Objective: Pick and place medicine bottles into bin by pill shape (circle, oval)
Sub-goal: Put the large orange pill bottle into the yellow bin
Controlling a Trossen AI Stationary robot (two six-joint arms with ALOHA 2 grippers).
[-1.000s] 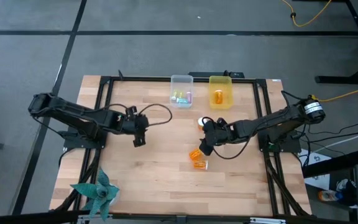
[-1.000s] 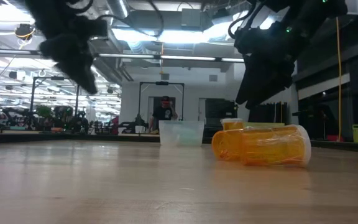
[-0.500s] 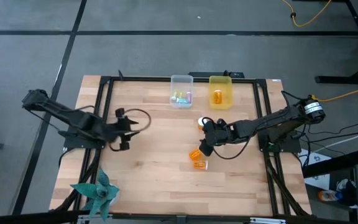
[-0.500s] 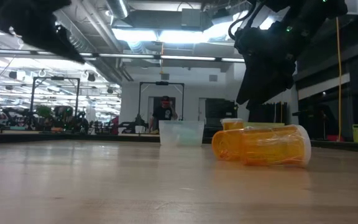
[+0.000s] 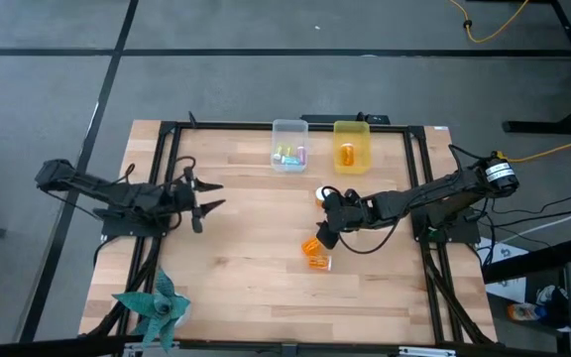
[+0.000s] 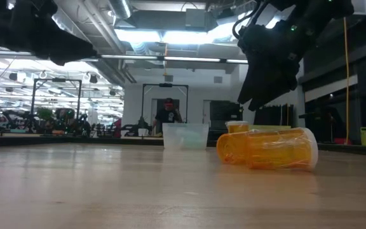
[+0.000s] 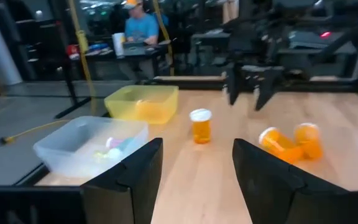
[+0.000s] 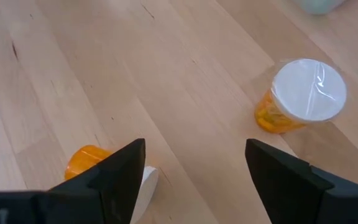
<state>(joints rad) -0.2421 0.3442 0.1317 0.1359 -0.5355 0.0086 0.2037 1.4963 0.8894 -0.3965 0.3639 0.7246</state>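
High view first: the right gripper (image 5: 325, 236) hangs over the middle of the wooden table (image 5: 246, 278), its fingers spread apart and holding nothing, with two amber bottles lying on their sides (image 5: 315, 254) just below it in the picture, touching each other. A third amber bottle (image 5: 322, 195) stands upright with its white cap on, close beside the right arm's wrist, between the gripper and the bins. At the far edge of the table sit two bins side by side: the clear bin (image 5: 288, 145) holds a few small pastel vials (image 5: 288, 155), and the yellow bin (image 5: 352, 145) holds one amber bottle (image 5: 349, 155). The left gripper (image 5: 206, 194) is out toward the left side of the table, well apart from all the bottles, its fingers splayed wide and empty. A teal paper pinwheel (image 5: 155, 306) lies at the near left corner. Low view shows the lying pair (image 6: 267, 148) resting on the wood with the right gripper above and clear of them (not touching), and a person (image 6: 167, 115) in the room behind the table.
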